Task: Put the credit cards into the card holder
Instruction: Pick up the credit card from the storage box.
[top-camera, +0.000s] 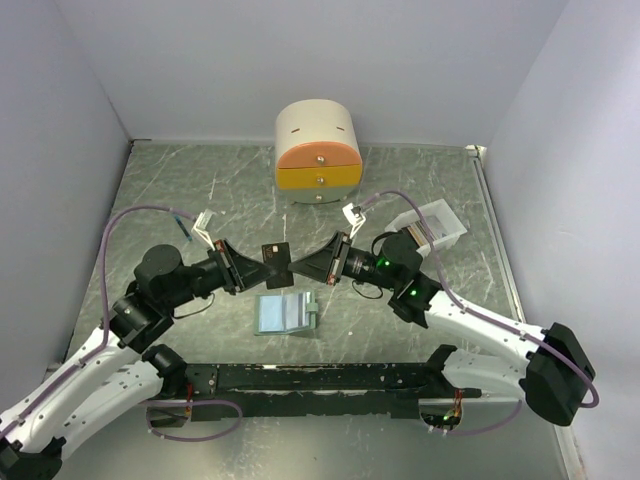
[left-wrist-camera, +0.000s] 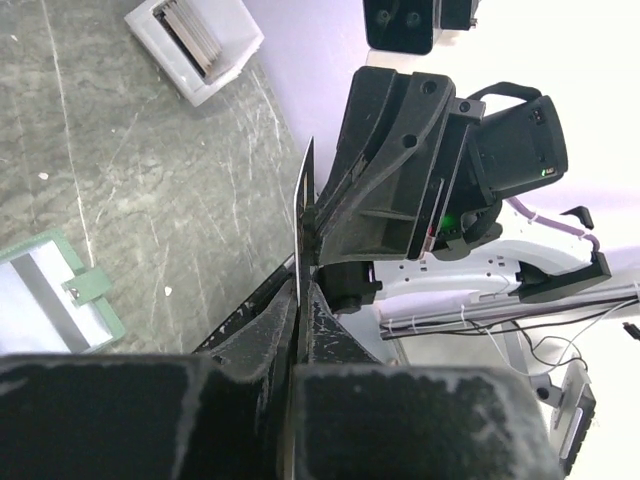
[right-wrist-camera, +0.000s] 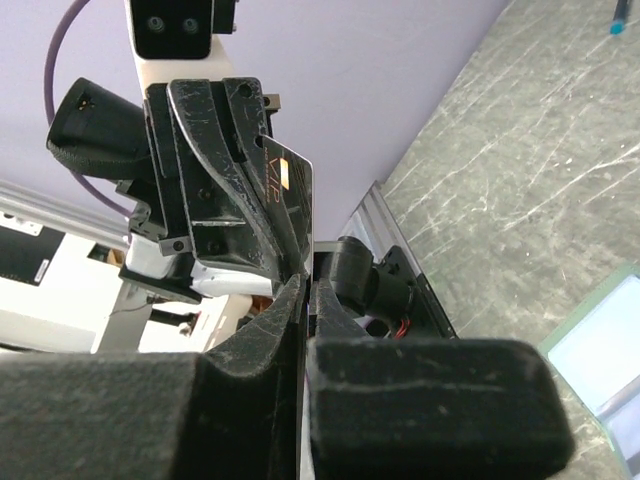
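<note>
Pale lilac walls (top-camera: 200, 60) box in our grey-green marbled counter (top-camera: 170, 180). Near the open card holder (top-camera: 283, 313), left fingers (top-camera: 238, 268) and right fingers (top-camera: 320, 264) both clamp one credit card (top-camera: 275, 251).

The top camera is looking down from the near edge over the whole desk (top-camera: 200, 190). The wrist cameras are facing each other closely, sharing the credit card (right-wrist-camera: 298, 200).

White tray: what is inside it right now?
Dark cards stand on edge in a tight row inside the tray, filling its left part. The rest looks bare white. The tray floor under the cards is covered, and they cannot be counted.
</note>
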